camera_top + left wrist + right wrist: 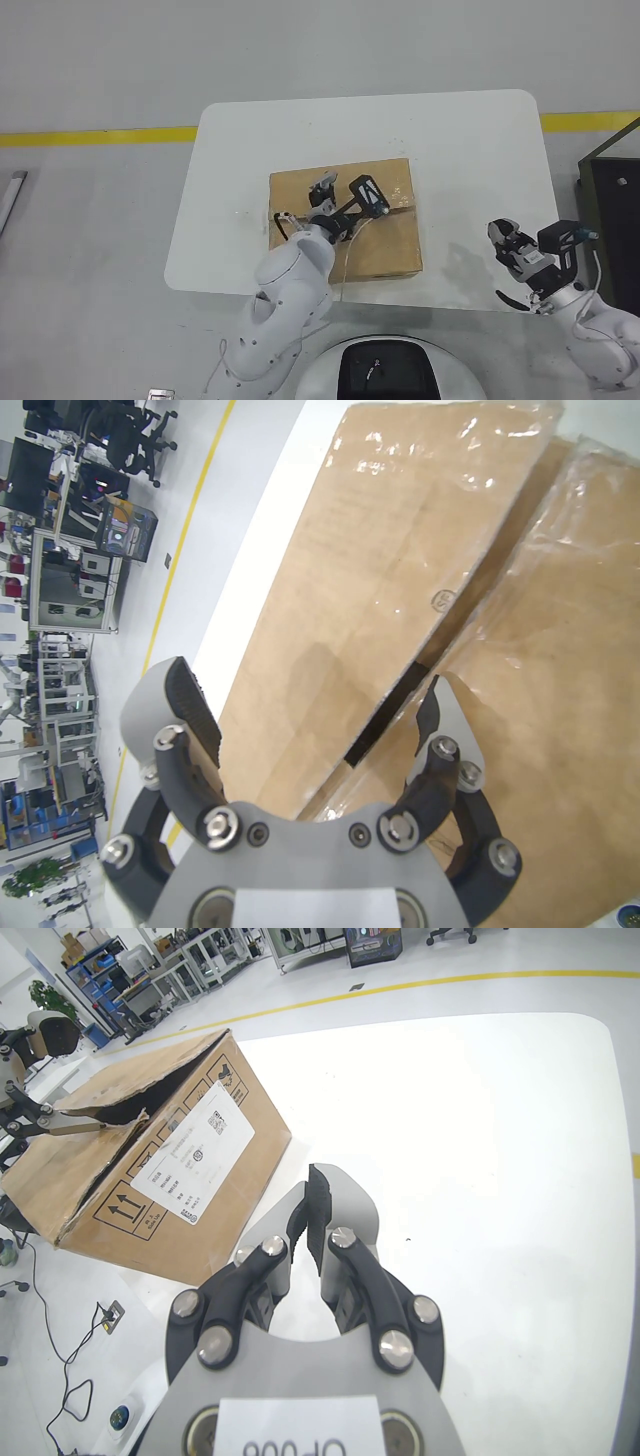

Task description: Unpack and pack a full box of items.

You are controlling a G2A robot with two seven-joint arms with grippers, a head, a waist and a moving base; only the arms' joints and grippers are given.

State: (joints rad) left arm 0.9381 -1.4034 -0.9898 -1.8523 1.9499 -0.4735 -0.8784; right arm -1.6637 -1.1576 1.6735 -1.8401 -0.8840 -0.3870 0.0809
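The left arm reaches forward from the robot's near side over the box [385, 240]. Its left gripper [305, 685] is spread wide above the lid. One finger sits at the dark gap [385, 710] along the centre seam and seems to slip under the edge of the far flap [380, 550], though the contact is hard to make out; the other finger hangs free above that flap. The flap is lifted slightly along the seam, its edge torn, and glossy tape covers both flaps.

The right arm is well apart from the box, above the tabletop's [450, 140] near right corner. The right gripper [314, 1188] is closed on nothing, its pads pressed together.

The box stands on the near middle of the white, round-cornered tabletop, with a white label [200, 1153] on the side facing the right arm. Around it is grey floor with a yellow line [100, 137] beyond the far edge. Shelving [145, 973] and office chairs [130, 440] stand farther back, and cables [60, 1353] trail across the floor.
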